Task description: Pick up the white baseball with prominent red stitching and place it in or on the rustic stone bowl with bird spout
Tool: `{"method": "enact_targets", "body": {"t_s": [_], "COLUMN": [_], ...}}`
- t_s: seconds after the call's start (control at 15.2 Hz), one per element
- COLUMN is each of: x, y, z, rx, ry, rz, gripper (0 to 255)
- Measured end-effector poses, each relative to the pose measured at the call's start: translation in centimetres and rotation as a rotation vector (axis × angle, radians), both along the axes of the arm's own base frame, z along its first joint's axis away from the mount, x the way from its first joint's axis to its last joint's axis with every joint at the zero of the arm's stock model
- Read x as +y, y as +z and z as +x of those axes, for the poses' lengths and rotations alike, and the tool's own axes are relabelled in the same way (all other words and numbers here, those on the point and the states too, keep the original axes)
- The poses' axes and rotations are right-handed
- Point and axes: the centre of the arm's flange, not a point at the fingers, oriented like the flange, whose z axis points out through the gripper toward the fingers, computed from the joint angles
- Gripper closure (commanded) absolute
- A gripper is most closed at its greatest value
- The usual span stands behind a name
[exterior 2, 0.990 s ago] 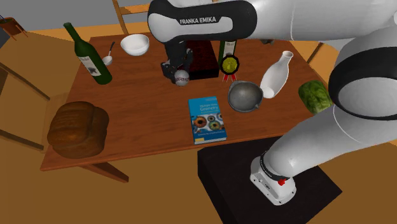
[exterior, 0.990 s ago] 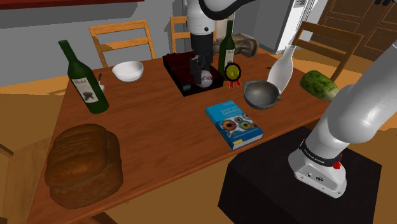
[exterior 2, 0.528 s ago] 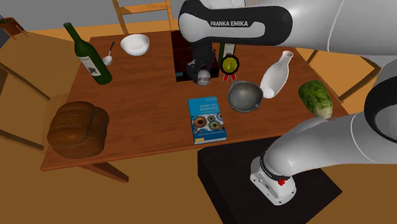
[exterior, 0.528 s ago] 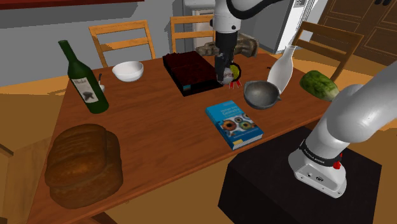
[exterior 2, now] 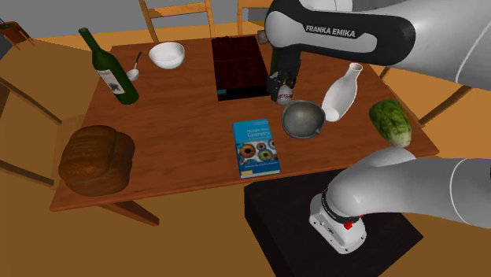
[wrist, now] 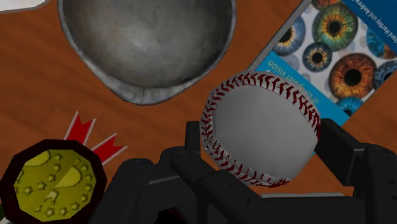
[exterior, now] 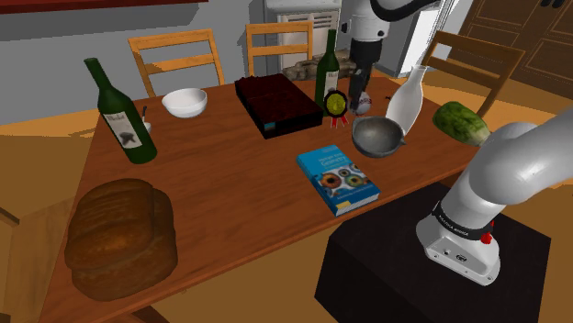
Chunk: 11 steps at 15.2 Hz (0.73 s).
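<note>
My gripper (wrist: 264,143) clamped on baseball (wrist: 261,124): white, red stitching, seated between both fingers, above wooden table (exterior: 230,193). Grey stone bowl (wrist: 146,44) lies just beyond fingertips, on table, apart from ball. Bowl's far rim cut off by frame edge; blue book (wrist: 337,51) likewise. Shoulder view: ball mostly hidden behind fingers. Bird shape of spout hard to make out.

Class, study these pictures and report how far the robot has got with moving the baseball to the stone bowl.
Done: the claw is shut on the baseball and holds it above the table. In hand: carrying it, now beside the grey stone bowl, not over it. Left: centre it above the bowl, lower, release.
</note>
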Motion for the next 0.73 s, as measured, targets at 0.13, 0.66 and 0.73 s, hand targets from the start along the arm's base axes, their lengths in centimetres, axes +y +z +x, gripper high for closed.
{"method": "enact_targets", "body": {"t_s": [0.13,0.66,0.73], "x": [-2.4,-9.3,-9.3], "y": [-0.1,-1.1,-1.6], "z": [-1.2,-5.0,-5.0], "rx": [0.0,0.001,0.001], "ry": [0.0,0.001,0.002], "rz": [0.0,0.001,0.001], "gripper": [255,255,255]}}
